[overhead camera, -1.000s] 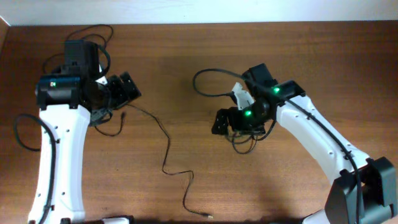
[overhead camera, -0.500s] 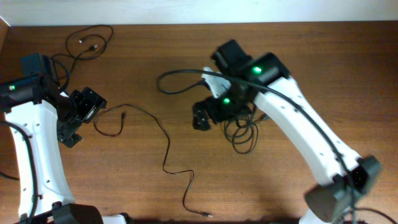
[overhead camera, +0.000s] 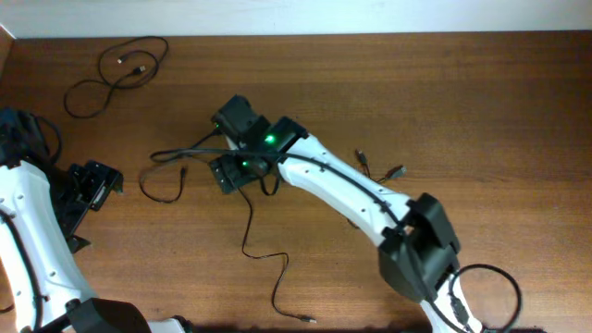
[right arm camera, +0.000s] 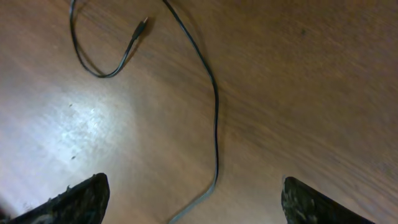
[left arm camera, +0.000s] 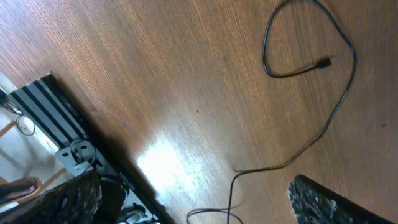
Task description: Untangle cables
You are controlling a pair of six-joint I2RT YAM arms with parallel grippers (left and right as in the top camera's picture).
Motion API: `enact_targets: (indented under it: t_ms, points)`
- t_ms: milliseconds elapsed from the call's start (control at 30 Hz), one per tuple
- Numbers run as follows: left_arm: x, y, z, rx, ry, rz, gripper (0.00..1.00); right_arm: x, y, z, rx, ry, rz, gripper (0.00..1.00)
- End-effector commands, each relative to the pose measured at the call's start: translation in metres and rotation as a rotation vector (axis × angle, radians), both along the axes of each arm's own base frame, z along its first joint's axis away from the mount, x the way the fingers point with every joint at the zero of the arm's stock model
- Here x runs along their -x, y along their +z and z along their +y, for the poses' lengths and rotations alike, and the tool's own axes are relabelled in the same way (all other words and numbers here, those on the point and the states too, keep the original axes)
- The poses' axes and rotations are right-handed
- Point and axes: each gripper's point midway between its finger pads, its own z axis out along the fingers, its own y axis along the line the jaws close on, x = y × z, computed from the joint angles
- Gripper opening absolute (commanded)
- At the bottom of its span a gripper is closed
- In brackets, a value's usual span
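Note:
A long thin black cable snakes from a small loop at centre left down to the table's front edge. My right gripper hovers over its upper part. In the right wrist view the fingers stand wide apart and open, with this cable running between them untouched and its plug end farther ahead. A second cable lies looped at the back left. My left gripper is open at the left edge, with the looped cable ahead of it and nothing between its fingers.
Two short plug ends poke out beside the right arm's white forearm, which crosses the table's middle. The right arm's own thicker black cord arcs left of its wrist. A black frame runs along the table's edge in the left wrist view.
The right arm has swung left from the centre-right of the table to over the long cable. The left arm has pulled back from the back left to the left edge.

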Motion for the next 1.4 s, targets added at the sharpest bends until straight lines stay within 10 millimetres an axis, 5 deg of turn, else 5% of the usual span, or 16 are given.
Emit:
enact_targets:
  t_ms: [0, 100, 167, 600, 700, 733, 833, 967, 1000, 1067, 1167, 1267, 1300, 1367]
  points:
    - [0.004, -0.001, 0.006, -0.014, 0.026, 0.016, 0.99, 0.000, -0.035, 0.003, 0.063, -0.007, 0.017, 0.76]
    - [0.004, -0.001, 0.006, -0.015, 0.026, 0.016, 0.99, 0.005, -0.067, 0.000, 0.117, -0.004, 0.065, 0.50]
    - [0.004, -0.001, 0.006, -0.015, 0.026, 0.016, 0.99, 0.009, -0.079, 0.002, 0.135, 0.006, 0.076, 0.45]
    - [0.004, -0.001, 0.006, -0.015, 0.026, 0.015, 0.99, 0.025, -0.123, 0.006, 0.219, 0.037, 0.093, 0.41]
    - [0.004, -0.001, 0.006, -0.015, 0.026, 0.015, 0.99, 0.025, -0.120, 0.005, 0.221, 0.036, 0.095, 0.04]
    - [0.004, -0.001, 0.006, -0.015, 0.026, 0.015, 0.99, 0.023, -0.115, 0.004, 0.222, 0.032, 0.098, 0.04]
    - [0.004, -0.001, 0.006, -0.015, 0.026, 0.015, 0.99, 0.010, -0.073, 0.002, 0.209, 0.009, 0.091, 0.04]
    - [0.004, -0.001, 0.006, -0.015, 0.026, 0.015, 0.99, -0.012, 0.055, -0.007, 0.044, -0.033, 0.042, 0.04]
    - [0.004, -0.001, 0.006, -0.015, 0.026, 0.015, 0.99, -0.010, 0.096, -0.014, -0.023, -0.033, 0.035, 0.04]
    - [0.004, -0.001, 0.006, -0.015, 0.026, 0.015, 0.99, 0.006, 0.147, -0.023, -0.121, -0.008, 0.051, 0.04]
    - [-0.004, -0.001, 0.011, -0.034, 0.027, -0.018, 0.99, 0.036, 0.184, -0.032, -0.184, 0.082, 0.073, 0.04]
    - [-0.037, 0.004, 0.003, 0.039, 0.018, -0.178, 0.99, 0.049, 0.200, -0.036, -0.217, 0.111, 0.075, 0.04]
    - [-0.039, 0.005, -0.008, 0.098, 0.015, -0.192, 0.99, 0.049, 0.205, -0.036, -0.229, 0.114, 0.067, 0.04]
    - [-0.024, 0.019, -0.066, 0.408, 0.004, -0.179, 0.99, 0.051, 0.210, -0.039, -0.238, 0.123, 0.059, 0.04]
